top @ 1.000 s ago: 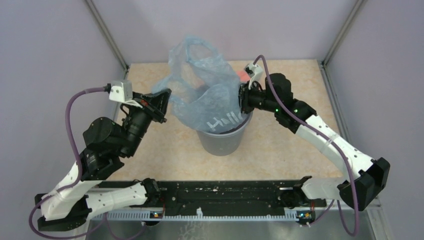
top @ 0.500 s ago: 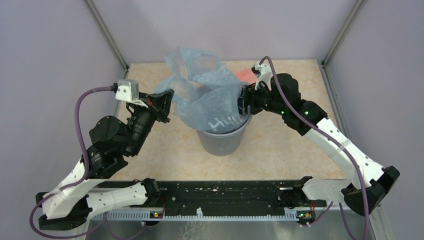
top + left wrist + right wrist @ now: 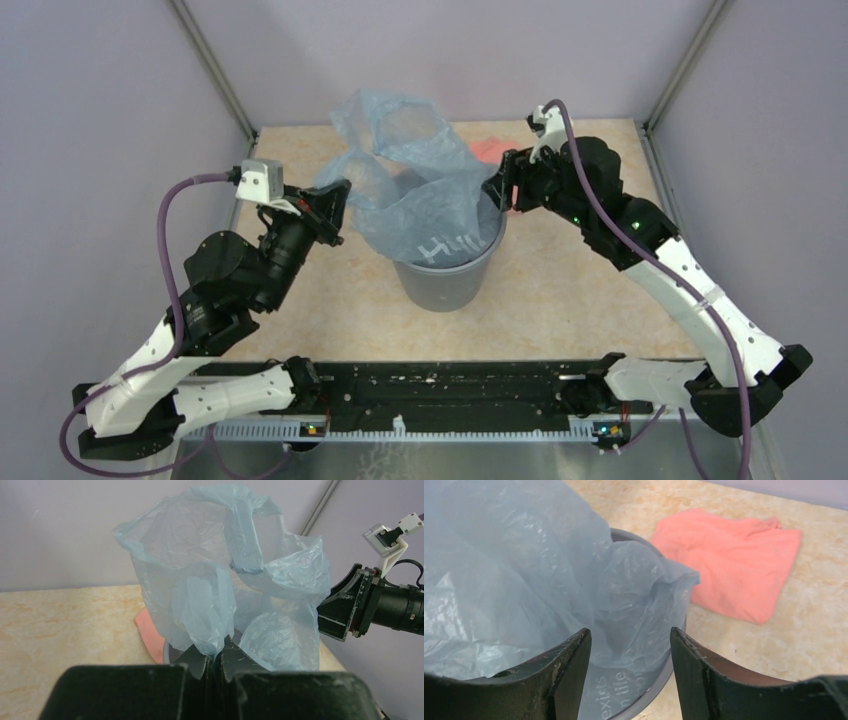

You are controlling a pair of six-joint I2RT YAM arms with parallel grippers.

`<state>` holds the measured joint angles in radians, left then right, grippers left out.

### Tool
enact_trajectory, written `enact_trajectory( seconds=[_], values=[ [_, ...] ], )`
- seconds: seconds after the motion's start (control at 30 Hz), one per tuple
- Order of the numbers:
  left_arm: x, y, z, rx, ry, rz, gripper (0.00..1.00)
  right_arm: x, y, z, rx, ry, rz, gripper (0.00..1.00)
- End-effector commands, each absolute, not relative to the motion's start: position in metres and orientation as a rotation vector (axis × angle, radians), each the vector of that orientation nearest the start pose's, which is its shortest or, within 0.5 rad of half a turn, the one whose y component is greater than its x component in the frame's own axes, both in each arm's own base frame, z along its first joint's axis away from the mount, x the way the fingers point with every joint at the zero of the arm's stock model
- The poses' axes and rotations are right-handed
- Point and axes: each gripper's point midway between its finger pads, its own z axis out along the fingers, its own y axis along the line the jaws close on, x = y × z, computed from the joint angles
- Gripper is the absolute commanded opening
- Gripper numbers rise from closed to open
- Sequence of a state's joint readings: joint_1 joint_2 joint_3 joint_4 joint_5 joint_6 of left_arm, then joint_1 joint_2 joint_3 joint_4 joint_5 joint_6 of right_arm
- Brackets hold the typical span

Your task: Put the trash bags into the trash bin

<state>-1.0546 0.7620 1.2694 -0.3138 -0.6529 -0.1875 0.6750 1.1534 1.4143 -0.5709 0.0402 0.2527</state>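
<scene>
Two grippers: left gripper (image 3: 215, 656) pinched tight on single trash bag (image 3: 210, 565); right gripper (image 3: 630, 645) spread wide, empty. One trash bin (image 3: 445, 285), one pink cloth (image 3: 729, 555).

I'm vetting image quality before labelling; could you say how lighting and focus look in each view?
Top external: even light, soft shadows, trash bag sharp. Left wrist: left gripper a dark mass filling the bottom, bag crisp. Right wrist: right gripper dark, pink cloth clear, no glare.
</scene>
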Motion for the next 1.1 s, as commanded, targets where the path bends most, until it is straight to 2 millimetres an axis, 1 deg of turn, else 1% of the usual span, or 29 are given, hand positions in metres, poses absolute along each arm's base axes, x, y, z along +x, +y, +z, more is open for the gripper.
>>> enact_trajectory(
  seconds=[0.0,0.07,0.2,0.23,0.37,0.43,0.5,0.6,0.77,0.8,0.87,0.97,1.07],
  values=[
    [0.205,-0.154,0.479,0.028,1.408,-0.592,0.00,0.304,0.213,0.384,-0.261,1.826,0.542,0.54],
    [0.205,-0.155,0.479,0.030,1.410,-0.592,0.00,0.315,0.210,0.384,-0.223,1.827,0.568,0.50],
    [0.205,-0.157,0.479,0.034,1.410,-0.597,0.00,0.344,0.209,0.379,-0.183,1.845,0.557,0.50],
    [0.205,-0.158,0.478,0.036,1.411,-0.597,0.00,0.352,0.209,0.377,-0.175,1.851,0.549,0.52],
    [0.206,-0.160,0.478,0.040,1.412,-0.596,0.00,0.375,0.218,0.374,-0.167,1.863,0.558,0.65],
    [0.206,-0.160,0.477,0.043,1.413,-0.595,0.00,0.381,0.226,0.372,-0.177,1.870,0.589,0.70],
    [0.206,-0.160,0.478,0.044,1.410,-0.598,0.00,0.381,0.236,0.369,-0.201,1.887,0.637,0.69],
    [0.205,-0.158,0.478,0.043,1.408,-0.597,0.00,0.375,0.241,0.366,-0.206,1.904,0.681,0.62],
    [0.204,-0.158,0.478,0.049,1.406,-0.597,0.00,0.355,0.243,0.368,-0.231,1.907,0.753,0.45],
    [0.204,-0.158,0.478,0.048,1.406,-0.598,0.00,0.350,0.243,0.372,-0.236,1.899,0.767,0.39],
    [0.204,-0.157,0.478,0.048,1.404,-0.600,0.00,0.341,0.243,0.379,-0.243,1.884,0.796,0.32],
    [0.203,-0.157,0.478,0.049,1.402,-0.602,0.00,0.331,0.245,0.379,-0.269,1.895,0.822,0.27],
    [0.204,-0.158,0.478,0.049,1.401,-0.603,0.00,0.327,0.248,0.372,-0.289,1.920,0.810,0.25]
  ],
)
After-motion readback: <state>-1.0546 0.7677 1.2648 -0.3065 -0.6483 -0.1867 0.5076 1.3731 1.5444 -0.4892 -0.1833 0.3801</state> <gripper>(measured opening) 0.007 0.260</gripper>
